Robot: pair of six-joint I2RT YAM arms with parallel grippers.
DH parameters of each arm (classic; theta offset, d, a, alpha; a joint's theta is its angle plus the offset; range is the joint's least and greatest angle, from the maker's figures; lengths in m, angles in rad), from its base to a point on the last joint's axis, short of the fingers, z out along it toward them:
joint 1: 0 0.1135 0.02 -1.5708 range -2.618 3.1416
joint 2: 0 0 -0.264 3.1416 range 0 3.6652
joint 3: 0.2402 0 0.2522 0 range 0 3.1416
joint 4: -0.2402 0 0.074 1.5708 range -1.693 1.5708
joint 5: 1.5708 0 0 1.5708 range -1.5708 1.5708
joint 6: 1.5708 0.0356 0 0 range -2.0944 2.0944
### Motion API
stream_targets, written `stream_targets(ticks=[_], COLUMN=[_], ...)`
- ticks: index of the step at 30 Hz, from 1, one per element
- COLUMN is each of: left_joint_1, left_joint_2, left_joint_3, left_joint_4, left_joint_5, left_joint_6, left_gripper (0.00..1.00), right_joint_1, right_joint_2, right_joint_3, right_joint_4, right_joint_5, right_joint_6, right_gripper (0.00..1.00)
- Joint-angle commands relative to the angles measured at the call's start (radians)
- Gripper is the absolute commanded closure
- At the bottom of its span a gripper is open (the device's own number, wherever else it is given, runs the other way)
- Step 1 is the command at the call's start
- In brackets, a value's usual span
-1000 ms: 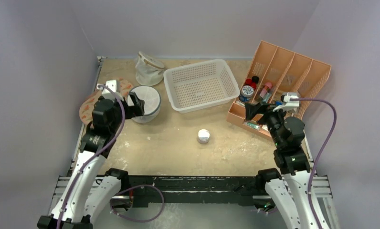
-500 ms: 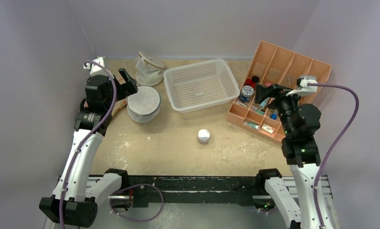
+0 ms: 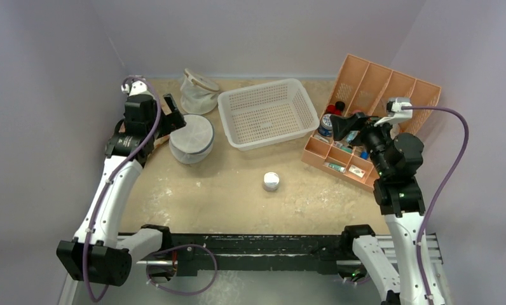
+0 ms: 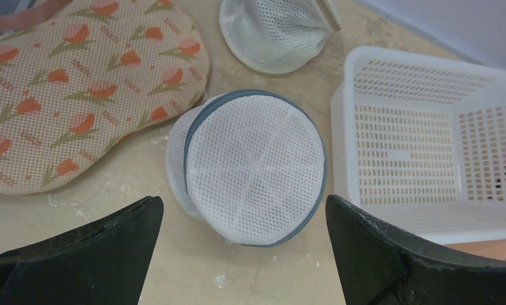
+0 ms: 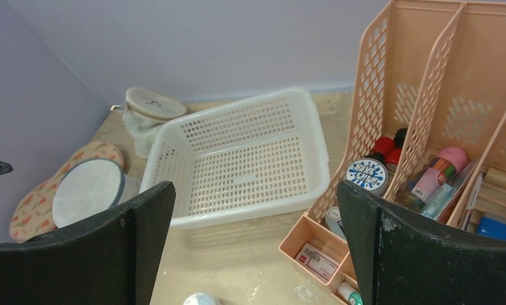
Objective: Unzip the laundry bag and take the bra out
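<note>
The laundry bag is a round white mesh drum with a grey-blue zipper rim, lid shut, at the table's left. It fills the middle of the left wrist view and shows small in the right wrist view. My left gripper is open and empty, raised just left of and behind the bag, fingers apart in its own view. My right gripper is open and empty, raised over the orange organiser, far from the bag. The bra is hidden.
A flat oval pad with orange pattern lies left of the bag. A white mesh pouch with tan rim stands behind. A white basket sits mid-table, an orange organiser at right, a small round jar in front.
My left arm has shifted a little back-left beside the bag. My right gripper has risen and shifted slightly over the organiser.
</note>
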Motion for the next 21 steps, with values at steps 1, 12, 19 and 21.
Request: stream_targets(ticks=[1,12,19,21], left_joint_1=[0.009,0.01,0.01,0.01], left_joint_2=[0.092,0.315,0.324,0.306], left_joint_3=[0.089,0.095,-0.005,-0.047], left_joint_4=[-0.092,-0.097,-0.041,-0.034], left_joint_5=[-0.061,-0.029,-0.015,-0.007], left_joint_6=[0.034,0.047,0.015,0.006], left_gripper=[0.01,0.09,0.22,0.3], right_joint_1=[-0.005,-0.006,0.019,0.066], right_joint_2=[0.017,0.127,0.248,0.273], right_joint_3=[0.039,-0.028,-0.051,-0.058], right_joint_4=[0.055,0.069,0.079,0.083], right_joint_5=[-0.085,-0.308,-0.495,-0.477], right_joint_6=[-0.001,0.003,0.008,0.013], right_gripper=[0.0,0.0,0.0,0.0])
